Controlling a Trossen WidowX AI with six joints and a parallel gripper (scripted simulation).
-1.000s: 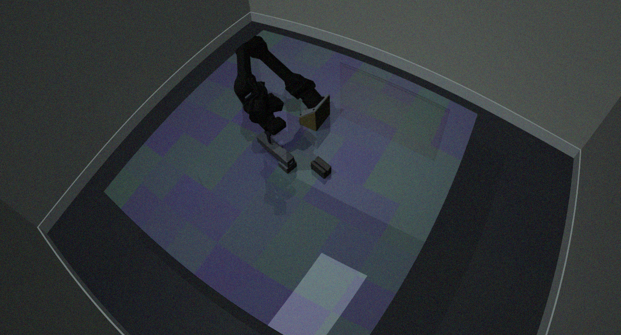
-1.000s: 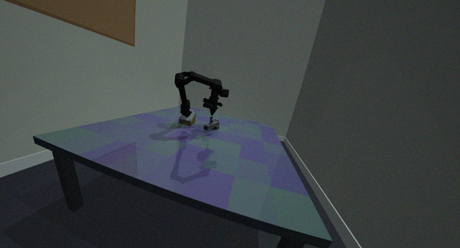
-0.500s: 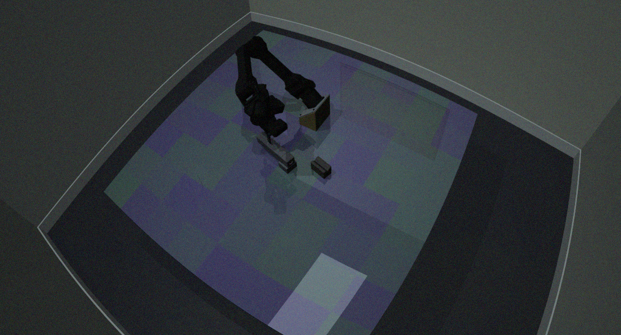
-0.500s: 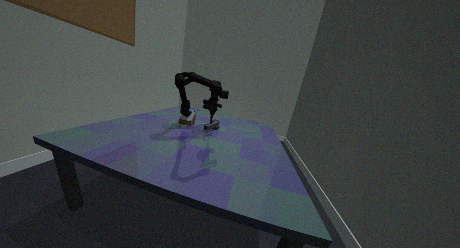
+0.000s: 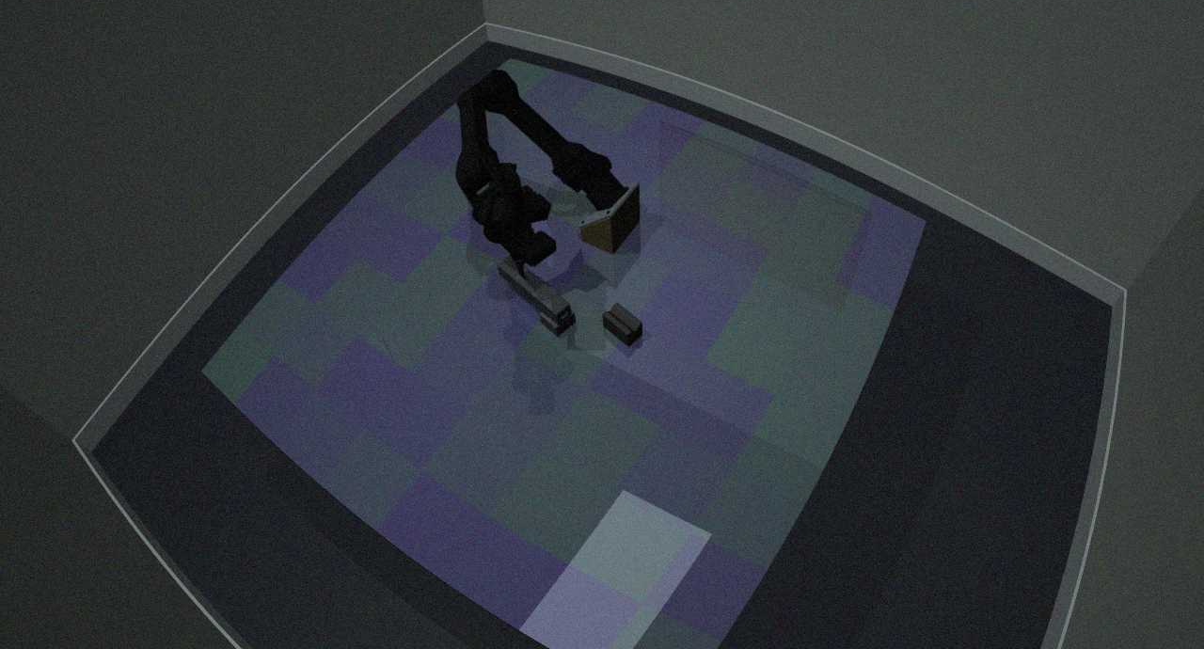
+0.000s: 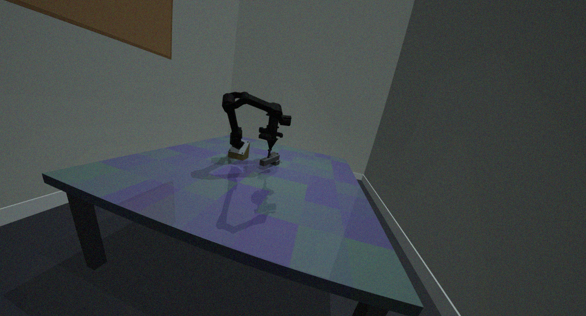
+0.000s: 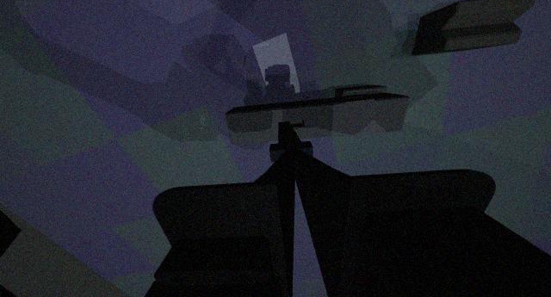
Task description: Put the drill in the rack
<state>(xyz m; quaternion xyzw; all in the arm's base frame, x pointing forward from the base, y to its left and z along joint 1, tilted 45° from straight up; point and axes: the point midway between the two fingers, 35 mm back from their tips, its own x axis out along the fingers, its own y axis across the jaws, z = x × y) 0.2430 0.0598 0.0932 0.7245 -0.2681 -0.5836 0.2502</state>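
Set well in from every edge of the worktop (image 5: 471, 494) (image 6: 311, 257) (image 7: 65, 159), with the widest stretches towards the lower and right edges in the top view. Less room on the upper-left side there, with the arm (image 5: 473, 127) (image 6: 252, 101) bent out that way from its base (image 5: 595, 234) (image 6: 237, 155) (image 7: 52, 262). Separated from that base by only a short strip: the long block (image 5: 538, 293) (image 6: 267, 161) (image 7: 370, 112). Just beyond its end, across a narrow gap, the slotted block (image 5: 623, 321) (image 7: 478, 26), apart from it and low on the worktop. Closed, pointing down, and holding nothing: the tool (image 5: 517, 261) (image 6: 269, 149) (image 7: 292, 155), right over the T-piece (image 5: 521, 270) (image 6: 268, 154) (image 7: 275, 151). Hard to tell whether touching it. As for looks, thin, dark, with a short crossbar on top, seated in the long block towards the end away from the slotted one. Impossible to tell whether drill or key from its shape. Partly hidden by the fingertips and too dim for finer detail.
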